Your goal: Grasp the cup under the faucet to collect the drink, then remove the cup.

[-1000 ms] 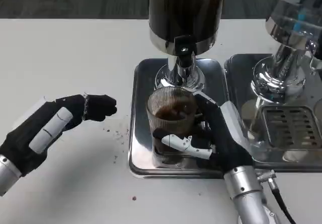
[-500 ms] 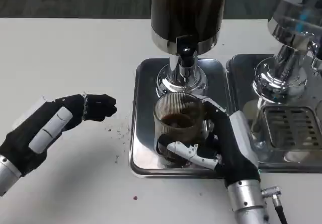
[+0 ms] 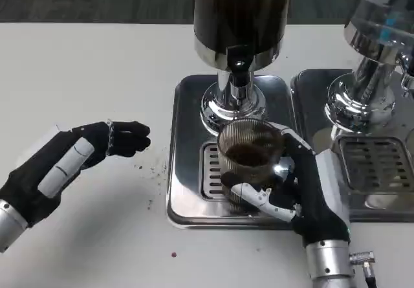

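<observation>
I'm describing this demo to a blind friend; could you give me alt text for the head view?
The robot's right hand grips a ribbed glass cup of dark drink over a steel drip tray, just in front of a dispenser's faucet. Its left hand hovers above the white table, holding nothing. A second dispenser stands at the right.

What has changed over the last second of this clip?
The right hand, gripping the cup of dark drink, has carried it rightward across the drip tray, uncovering the grate. The left hand stayed above the table; the dispenser is unchanged.
</observation>
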